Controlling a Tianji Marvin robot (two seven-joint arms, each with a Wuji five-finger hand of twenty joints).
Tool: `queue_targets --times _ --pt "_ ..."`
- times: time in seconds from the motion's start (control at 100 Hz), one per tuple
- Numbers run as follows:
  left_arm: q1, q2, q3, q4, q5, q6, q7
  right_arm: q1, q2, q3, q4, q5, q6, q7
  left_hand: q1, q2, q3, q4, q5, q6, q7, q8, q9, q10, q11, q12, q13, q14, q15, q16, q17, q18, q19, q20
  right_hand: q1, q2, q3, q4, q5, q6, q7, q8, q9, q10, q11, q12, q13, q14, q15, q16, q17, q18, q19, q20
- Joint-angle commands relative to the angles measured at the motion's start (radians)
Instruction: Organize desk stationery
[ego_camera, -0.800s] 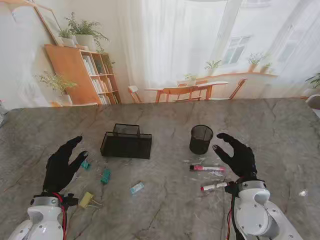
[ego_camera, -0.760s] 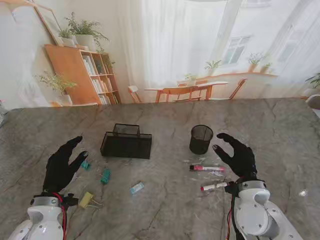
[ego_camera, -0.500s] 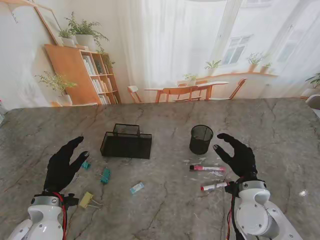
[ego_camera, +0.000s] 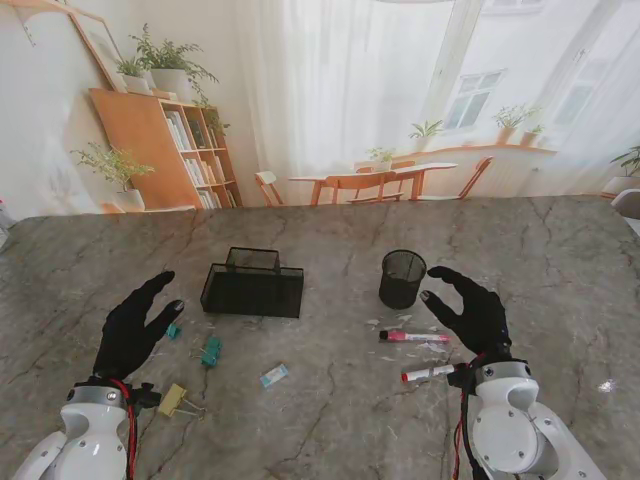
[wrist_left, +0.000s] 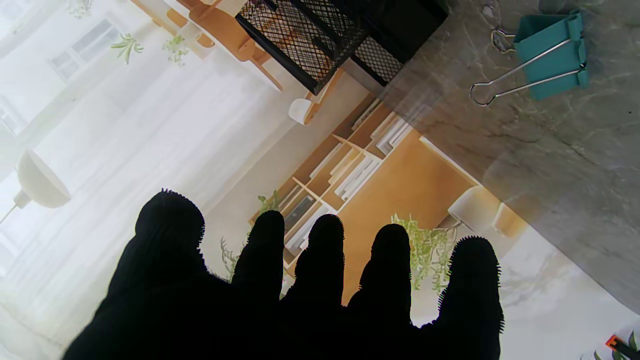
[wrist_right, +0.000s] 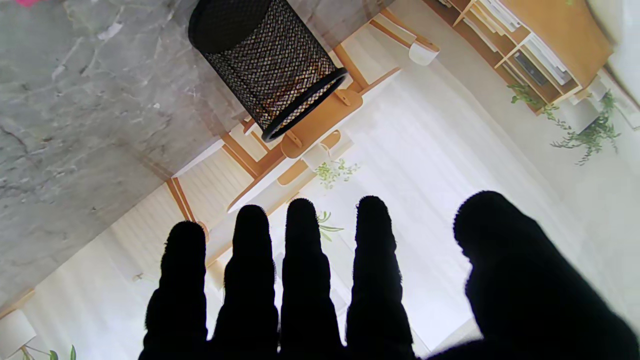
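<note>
Two black-gloved hands hover over the grey marbled surface (ego_camera: 330, 240), and neither holds anything. The left hand (ego_camera: 133, 328) has its fingers (wrist_left: 320, 255) spread wide, thumb out to the side; the right hand (ego_camera: 468, 305) is likewise wide, its fingers (wrist_right: 302, 250) apart and slightly curled.

There are two black mesh containers. A rectangular mesh tray (ego_camera: 252, 284) with a raised back compartment stands a little left of centre, and one round mesh cup (ego_camera: 402, 278) stands upright just beside the right hand's fingertips, on its left.

Three binder clips lie loose on the left half. One small teal clip (ego_camera: 172, 330) sits just beside the left thumb. A second teal clip (ego_camera: 211, 351) lies nearer to me than the tray. A pale blue and white block lies to its right, nearer still. One yellow clip (ego_camera: 173, 399) rests close to the left wrist. The left wrist view shows one teal clip (wrist_left: 547, 52) clearly, wire handles folded flat on the surface; which of the two teal ones it is I cannot tell.

Two markers lie near the right hand: one with a pink body (ego_camera: 413, 337) just nearer to me than the cup, and one white marker with a red cap (ego_camera: 428, 373) next to the right wrist. Both lie flat, apart from each other. Small clear scraps around the pink one are too small to make out.
</note>
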Motion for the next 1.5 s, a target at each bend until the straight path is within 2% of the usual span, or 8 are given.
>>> queue_targets --times 0.0,0.2,0.3,0.43,0.66,0.84,1.1,1.49 --pt "-0.002 0.001 0.006 0.003 -0.005 -0.001 -0.01 -0.011 0.004 0.007 -0.015 -0.004 -0.012 0.015 -0.009 0.063 -0.016 -0.045 -0.004 -0.013 0.011 0.004 0.014 -0.003 -0.001 0.008 0.011 -0.012 0.007 0.006 -0.007 -0.005 0.018 0.032 0.004 0.022 -0.022 0.024 0.003 0.002 0.01 -0.006 0.009 0.0 -0.004 0.011 -0.003 -0.005 -0.005 0.017 -0.007 -0.004 0.014 0.026" --pt "-0.004 0.0 0.01 0.0 -0.014 0.003 -0.014 -0.032 0.029 0.053 -0.045 -0.068 -0.051 0.098 -0.007 0.064 -0.015 -0.045 -0.002 -0.012 0.012 0.006 0.017 -0.003 -0.001 0.009 0.014 -0.012 0.008 0.009 -0.007 -0.007 0.023 0.034 0.009 0.002 -0.009 0.03 -0.007 0.017 0.021 0.007 0.008 -0.001 0.01 0.032 0.009 -0.009 0.025 0.041 0.006 -0.006 0.064 0.069" --pt "0.0 -0.001 0.009 -0.003 -0.009 -0.001 -0.005 -0.039 0.046 0.08 -0.053 -0.15 -0.081 0.132 -0.006 0.066 -0.015 -0.045 0.0 -0.014 0.012 0.006 0.018 -0.003 0.0 0.01 0.017 -0.011 0.009 0.01 -0.006 -0.006 0.026 0.035 0.028 -0.033 0.0 0.033 -0.006 0.038 0.036 0.032 0.035 -0.004 0.046 0.082 0.047 -0.012 0.16 0.129 0.066 -0.008 0.213 0.159" --pt "0.009 -0.003 0.006 -0.008 -0.004 -0.007 0.01 -0.041 0.07 0.113 -0.049 -0.284 -0.152 0.153 -0.005 0.068 -0.015 -0.045 0.001 -0.013 0.013 0.007 0.02 -0.002 0.0 0.011 0.02 -0.011 0.01 0.012 -0.005 -0.005 0.029 0.036 0.053 -0.085 0.007 0.03 0.015 0.055 0.065 0.067 0.07 -0.026 0.107 0.147 0.057 -0.034 0.409 0.188 0.153 -0.012 0.389 0.194" --pt "0.016 -0.006 0.004 -0.014 -0.001 -0.009 0.026 -0.018 0.108 0.13 -0.025 -0.463 -0.269 0.192 -0.004 0.07 -0.016 -0.046 0.004 -0.011 0.013 0.008 0.024 0.0 0.001 0.012 0.022 -0.009 0.011 0.015 -0.005 -0.004 0.037 0.037 0.126 -0.154 0.004 0.028 0.096 0.066 0.168 0.145 0.079 -0.037 0.271 0.224 0.078 -0.039 0.586 0.163 0.207 -0.031 0.506 0.158" --pt "0.011 -0.004 0.009 -0.016 -0.009 -0.001 0.013 0.031 0.145 0.1 0.011 -0.646 -0.334 0.185 -0.001 0.072 -0.016 -0.046 0.004 -0.012 0.013 0.009 0.024 -0.001 0.001 0.013 0.024 -0.01 0.012 0.016 -0.006 -0.004 0.042 0.037 0.165 -0.17 -0.004 0.031 0.131 0.089 0.21 0.164 0.089 -0.025 0.385 0.193 0.112 -0.025 0.651 0.121 0.251 -0.009 0.581 0.097" --pt "0.004 -0.002 0.014 -0.018 -0.017 0.006 -0.004 0.121 0.177 0.016 0.064 -0.744 -0.388 0.229 0.0 0.073 -0.016 -0.046 0.004 -0.012 0.014 0.01 0.024 -0.002 0.001 0.014 0.025 -0.012 0.012 0.018 -0.005 -0.004 0.048 0.037 0.181 -0.19 0.006 0.031 0.107 0.144 0.165 0.135 0.082 0.016 0.422 0.173 0.112 0.013 0.68 0.107 0.249 0.016 0.605 0.096" --pt "-0.003 0.0 0.019 -0.019 -0.023 0.013 -0.018 0.236 0.193 -0.12 0.135 -0.771 -0.333 0.341 0.0 0.074 -0.016 -0.046 0.005 -0.012 0.014 0.011 0.027 -0.002 0.001 0.015 0.027 -0.009 0.013 0.019 -0.005 -0.003 0.055 0.037 0.221 -0.257 0.122 0.025 0.056 0.227 0.078 0.098 0.033 0.076 0.432 0.151 0.081 0.069 0.707 0.092 0.203 0.063 0.616 0.102"
